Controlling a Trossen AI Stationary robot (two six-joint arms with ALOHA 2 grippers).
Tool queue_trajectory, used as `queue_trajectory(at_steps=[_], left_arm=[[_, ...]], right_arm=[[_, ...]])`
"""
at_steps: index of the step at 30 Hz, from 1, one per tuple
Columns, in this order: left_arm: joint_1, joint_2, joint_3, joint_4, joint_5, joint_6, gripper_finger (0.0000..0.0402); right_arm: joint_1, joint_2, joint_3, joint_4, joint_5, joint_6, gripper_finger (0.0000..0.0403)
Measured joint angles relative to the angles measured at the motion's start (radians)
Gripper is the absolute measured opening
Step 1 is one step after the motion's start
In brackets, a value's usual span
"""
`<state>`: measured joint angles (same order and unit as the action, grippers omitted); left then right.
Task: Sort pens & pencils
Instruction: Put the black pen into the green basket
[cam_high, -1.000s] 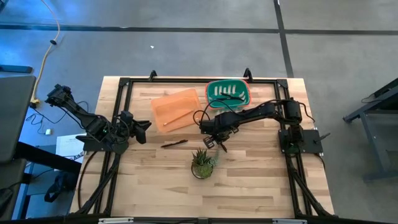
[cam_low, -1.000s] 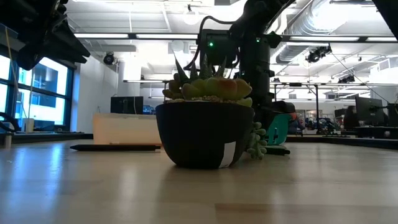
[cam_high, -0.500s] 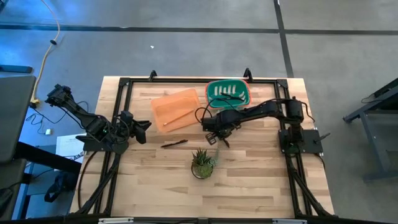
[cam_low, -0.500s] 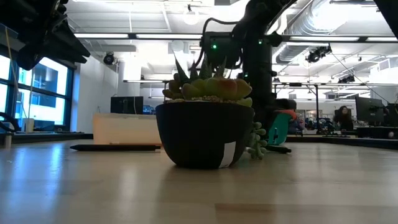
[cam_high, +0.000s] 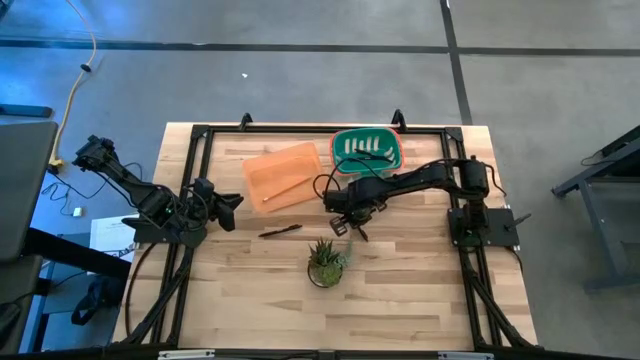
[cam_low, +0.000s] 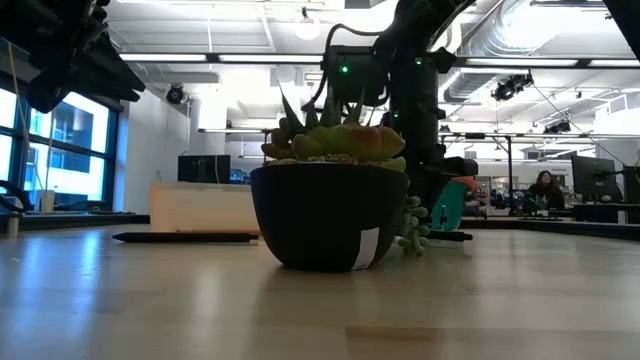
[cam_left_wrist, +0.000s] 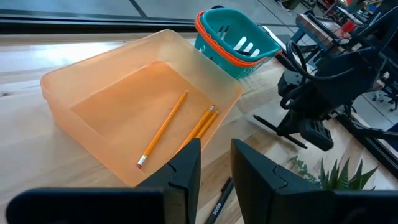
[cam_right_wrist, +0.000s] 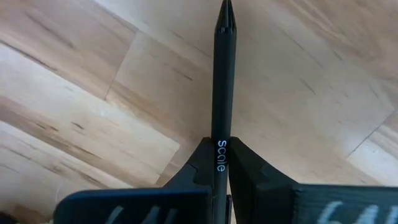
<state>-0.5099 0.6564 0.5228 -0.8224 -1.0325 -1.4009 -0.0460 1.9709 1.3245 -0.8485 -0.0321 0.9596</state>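
Note:
My right gripper (cam_high: 349, 221) hovers low over the table's middle, just beyond the potted plant, shut on a black pen (cam_right_wrist: 223, 74) printed "scale". A second dark pen (cam_high: 280, 231) lies flat on the wood to the left of the plant; it also shows under my left gripper's fingers as a pen (cam_left_wrist: 219, 202). Three orange-tan pencils (cam_left_wrist: 186, 124) lie flat on the floor of the clear orange tray (cam_high: 283, 175). My left gripper (cam_left_wrist: 216, 168) waits at the table's left side, open, pointing toward the tray and touching nothing. My right gripper pinches the black pen between its two fingers (cam_right_wrist: 202, 165) at the printed part of the barrel (cam_right_wrist: 222, 138). The pen lies along the fingers and sticks out ahead of them, its pointed tip (cam_right_wrist: 224, 9) over bare wood. Whether it is lifted clear cannot be told.
A teal basket (cam_high: 392, 148) with an orange rim stands at the far edge, right of the tray, with light slots showing through it. The dark potted succulent (cam_high: 325, 262) stands near the table's middle, close in front of my right gripper. Black frame rails (cam_high: 300, 129) border the table.
My right gripper, shut on the pen, has risen a little. Nothing else has moved.

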Motion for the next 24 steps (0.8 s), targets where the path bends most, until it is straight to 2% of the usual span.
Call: queue_trajectory(at_steps=[8,24], left_arm=[[0.000,0.000,0.000,0.001,0.000,0.000,0.0076],[0.000,0.000,0.000,0.003,-0.006,0.000,0.0076]], right_arm=[[0.000,-0.010,0.000,0.004,-0.004,0.000,0.0000],[0.000,-0.126,0.002,0.002,0.040,0.003,0.0000]])
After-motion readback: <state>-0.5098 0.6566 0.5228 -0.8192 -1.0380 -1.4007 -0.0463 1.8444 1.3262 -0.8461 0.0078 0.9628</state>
